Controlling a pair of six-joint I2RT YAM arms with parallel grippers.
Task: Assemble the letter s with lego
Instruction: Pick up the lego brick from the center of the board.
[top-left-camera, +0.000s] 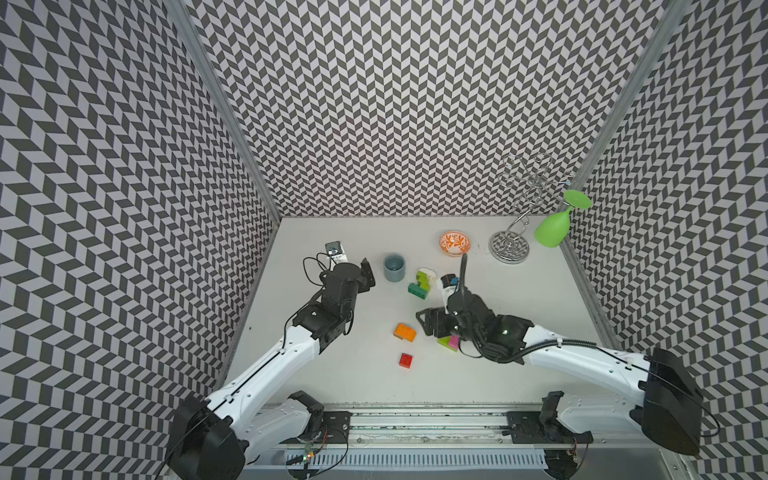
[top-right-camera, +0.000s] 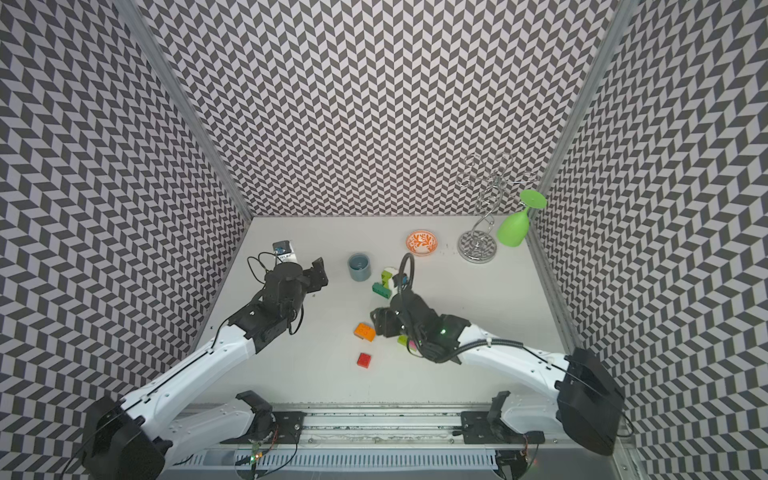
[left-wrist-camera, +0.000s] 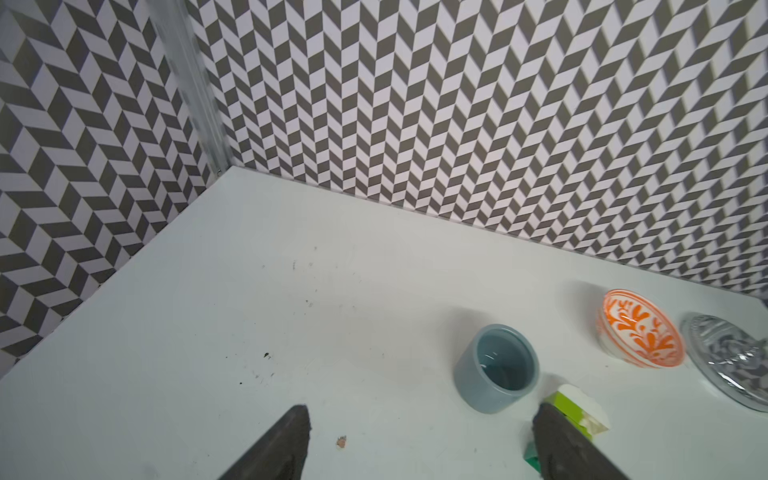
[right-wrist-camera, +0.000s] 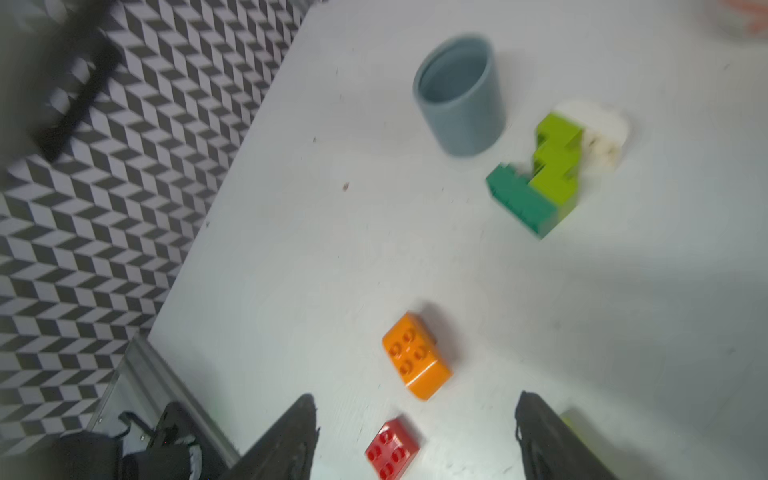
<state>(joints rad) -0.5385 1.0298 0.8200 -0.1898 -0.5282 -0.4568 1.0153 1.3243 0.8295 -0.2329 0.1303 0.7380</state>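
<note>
Spread and empty: right end effector (right-wrist-camera: 414, 399) near orange brick (right-wrist-camera: 415, 357) and red brick (right-wrist-camera: 392, 449); left end effector (left-wrist-camera: 420, 409) beside cup (left-wrist-camera: 496, 368). Part-built green-white lego stack (right-wrist-camera: 548, 166) lies on desk (right-wrist-camera: 291, 249) by cup. Step, probably: fetching next brick; needs descent, jaws squared on it

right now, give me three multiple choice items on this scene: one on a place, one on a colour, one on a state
1. The cup stands:
A at the front edge
B beside the joined green bricks
C against the right wall

2. The glass hanging on the rack is:
A red
B white
C green

3. The left hand is:
A open, holding nothing
B shut on a brick
C shut on the cup

Answers:
1 B: in both top views the bricks lie just next to it.
2 C: it is bright green from rim to foot.
3 A: the left wrist view shows its jaws apart with nothing between them.
</note>
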